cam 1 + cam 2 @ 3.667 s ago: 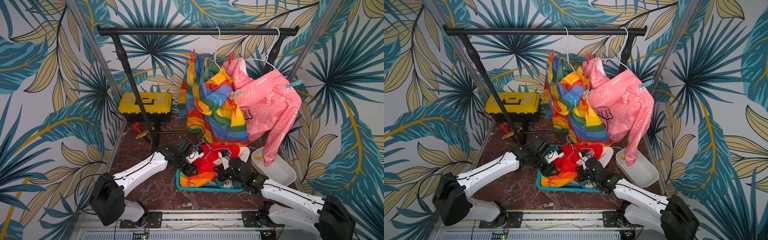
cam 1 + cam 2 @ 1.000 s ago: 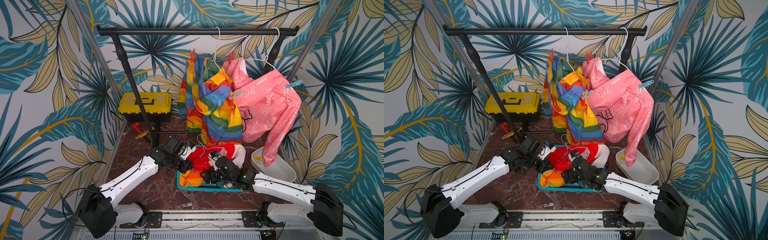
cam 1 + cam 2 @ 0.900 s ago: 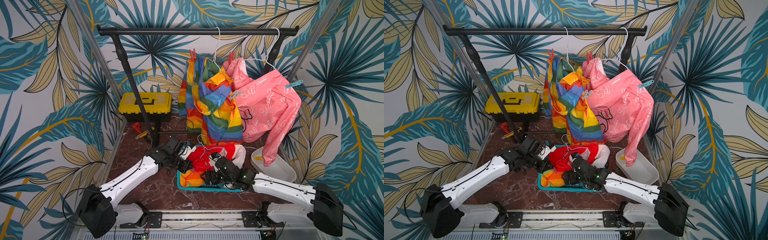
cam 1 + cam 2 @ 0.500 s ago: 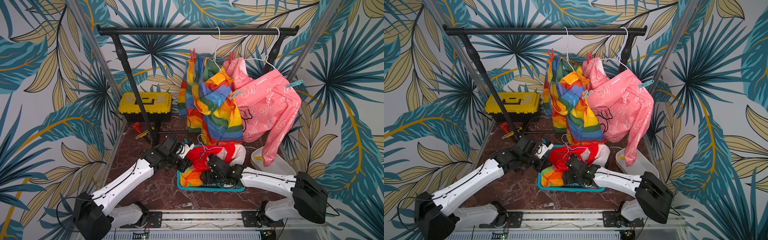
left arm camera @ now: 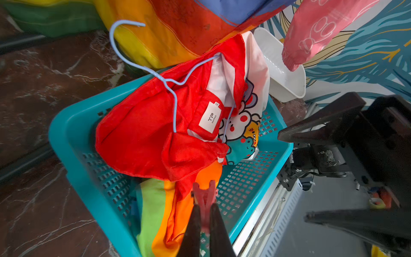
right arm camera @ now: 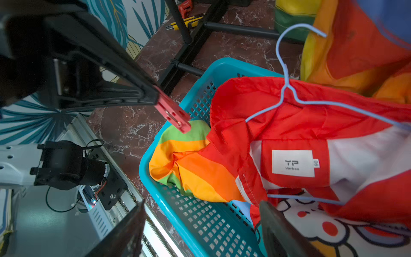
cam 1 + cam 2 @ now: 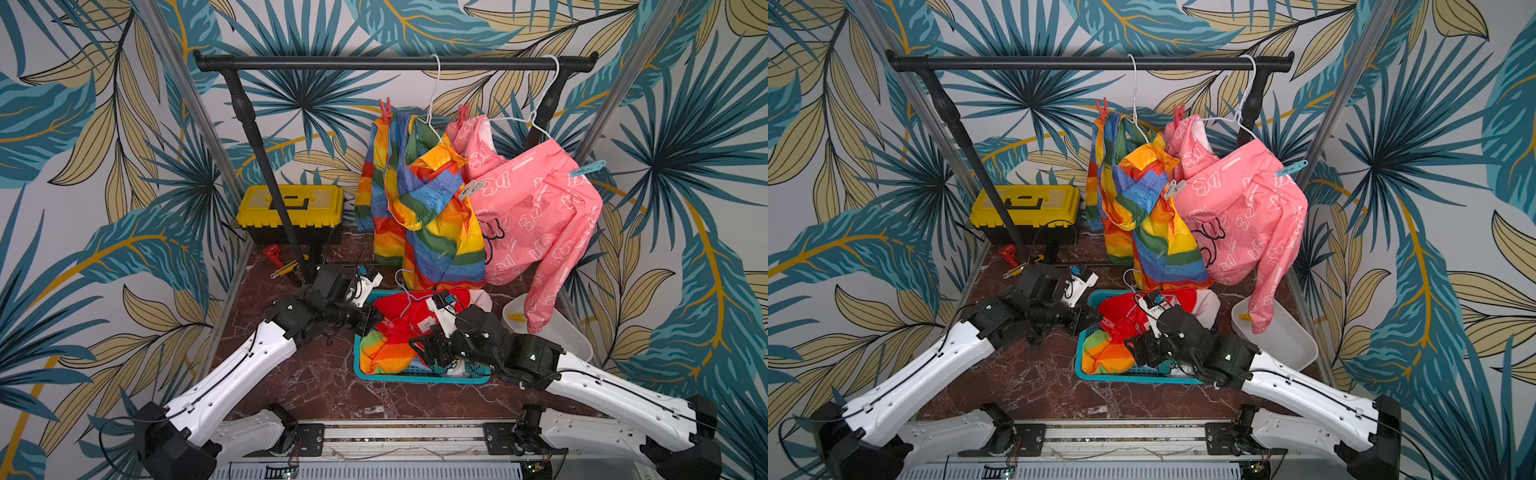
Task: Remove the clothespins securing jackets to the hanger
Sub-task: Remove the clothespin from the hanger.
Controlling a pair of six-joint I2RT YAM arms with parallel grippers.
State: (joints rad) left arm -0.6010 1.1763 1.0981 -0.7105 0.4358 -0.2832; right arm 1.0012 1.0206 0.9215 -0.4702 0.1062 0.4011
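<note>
**Step in hand:** one peg off, deposit pending.

**Held item:** red-pink plastic spring clothespin (image 5: pixel 204 195), clamped in the left gripper (image 5: pixel 204 208), jaws narrow and tight on it. Poised at the near-left rim of the teal perforated plastic basket (image 5: pixel 73 142), above a rainbow-striped fold (image 5: pixel 155 211), clear of all cloth.

**Right gripper** (image 6: pixel 202 204): jaws wide, nothing between them. Low over the basket's near side, just beside the thin shiny red jacket with white lining (image 6: pixel 289 124), crumpled in the basket on its pale-blue wire hanger (image 6: pixel 287 66).

**Next move, by judgement:** probably hand over to the open right gripper, for release into the white plastic tub (image 7: pixel 565 336) at the right, a yellow peg (image 7: pixel 517 316) lying inside.

**Yet to clear, on the black rail (image 7: pixel 332 64) at the far side:**
- Rainbow-striped jacket (image 7: pixel 432 216), with a red-pink peg (image 7: pixel 385 109) at its far-left shoulder.
- Pink bear-print jacket (image 7: pixel 532 208), with a second red-pink peg (image 7: pixel 462 113) at its left shoulder and a light-blue peg (image 7: pixel 587 168) at the right.
- Pale grey peg (image 7: pixel 469 189) between the two garments, owner unclear.
</note>
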